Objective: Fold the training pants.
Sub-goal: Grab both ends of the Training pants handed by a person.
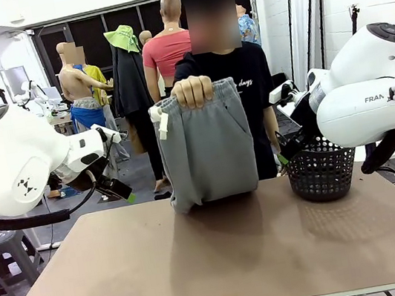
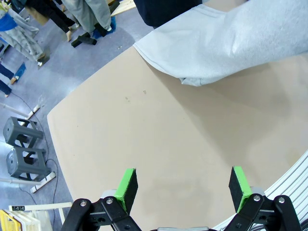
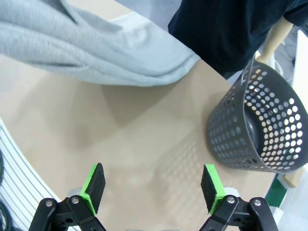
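A person's hand (image 1: 192, 91) holds the light grey training pants (image 1: 208, 146) up by the waistband at the table's far middle. They hang doubled over, and their lower fold rests on the table (image 1: 216, 265). My left gripper (image 1: 117, 187) hovers off the table's far left corner, open and empty. In the left wrist view the pants (image 2: 231, 43) lie well ahead of the open left gripper (image 2: 183, 187). My right gripper (image 1: 287, 150) hangs open beside the basket. The right wrist view has the pants (image 3: 72, 53) ahead of the empty right gripper (image 3: 154, 185).
A black mesh basket (image 1: 322, 169) stands on the table's far right, just right of the pants and close to my right gripper; it appears as the basket (image 3: 255, 130) in the right wrist view. Grey stools (image 2: 26, 154) stand on the floor past the table's left edge.
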### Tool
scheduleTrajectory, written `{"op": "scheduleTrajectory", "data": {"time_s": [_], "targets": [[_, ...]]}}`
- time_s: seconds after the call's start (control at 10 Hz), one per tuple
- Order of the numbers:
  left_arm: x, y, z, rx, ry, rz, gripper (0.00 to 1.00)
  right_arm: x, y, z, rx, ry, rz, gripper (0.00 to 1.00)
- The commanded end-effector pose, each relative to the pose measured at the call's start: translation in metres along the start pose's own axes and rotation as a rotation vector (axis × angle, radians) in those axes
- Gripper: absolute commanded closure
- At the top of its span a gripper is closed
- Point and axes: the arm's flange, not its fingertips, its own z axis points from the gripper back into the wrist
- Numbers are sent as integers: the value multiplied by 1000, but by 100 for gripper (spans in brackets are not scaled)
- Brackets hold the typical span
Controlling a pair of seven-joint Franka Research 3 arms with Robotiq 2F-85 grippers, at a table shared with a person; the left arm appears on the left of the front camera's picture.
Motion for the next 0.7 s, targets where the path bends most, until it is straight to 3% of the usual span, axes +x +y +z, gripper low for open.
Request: {"op": "scheduleTrajectory", "data": {"time_s": [0.0, 0.4, 0.6], "targets": [[0, 0, 0, 2, 0, -9, 0, 0, -1, -1, 3, -3, -3, 0], [0, 0, 0, 0, 0, 0, 0, 0, -1, -1, 3, -3, -3, 0], [3, 2, 8, 37, 63, -100, 0, 0, -2, -2, 14, 9, 56, 0]]}}
